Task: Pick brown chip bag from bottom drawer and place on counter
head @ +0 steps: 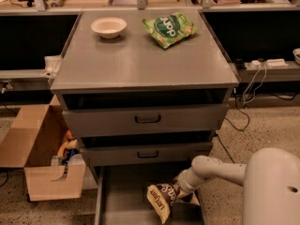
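Observation:
The brown chip bag [161,200] stands on edge, tilted, at the right side of the open bottom drawer [124,196]. My gripper [181,189] reaches in from the right, at the end of the white arm [215,168], and is shut on the bag's upper right edge. The fingers are mostly hidden by the bag. The counter [140,62] is the grey top of the cabinet, well above the gripper.
A white bowl [108,26] and a green chip bag [169,28] lie at the back of the counter. Two grey drawers with black handles [147,119] overhang the bottom drawer. An open cardboard box [42,172] stands on the floor at the left. Cables trail at the right.

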You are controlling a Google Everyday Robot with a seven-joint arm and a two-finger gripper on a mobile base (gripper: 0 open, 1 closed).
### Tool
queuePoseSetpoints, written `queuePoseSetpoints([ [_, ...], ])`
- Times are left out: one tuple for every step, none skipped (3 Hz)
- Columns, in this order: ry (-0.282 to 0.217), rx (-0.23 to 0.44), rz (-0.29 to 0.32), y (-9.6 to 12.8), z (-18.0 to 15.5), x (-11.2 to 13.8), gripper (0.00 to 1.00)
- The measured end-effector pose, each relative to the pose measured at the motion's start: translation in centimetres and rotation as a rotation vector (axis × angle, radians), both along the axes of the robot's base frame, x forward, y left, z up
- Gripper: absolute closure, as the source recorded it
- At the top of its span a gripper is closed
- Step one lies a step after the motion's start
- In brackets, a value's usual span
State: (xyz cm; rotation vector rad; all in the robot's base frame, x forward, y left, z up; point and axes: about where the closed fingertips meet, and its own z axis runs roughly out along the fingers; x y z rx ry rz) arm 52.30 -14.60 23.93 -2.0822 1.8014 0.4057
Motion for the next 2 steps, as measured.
queuePoseSetpoints([
  [-0.001, -0.017, 0.042, 0.38, 2.41, -1.67, 1.00],
  [0.004, -0.015, 0.043, 0.45, 2.12, -1.88, 1.00],
])
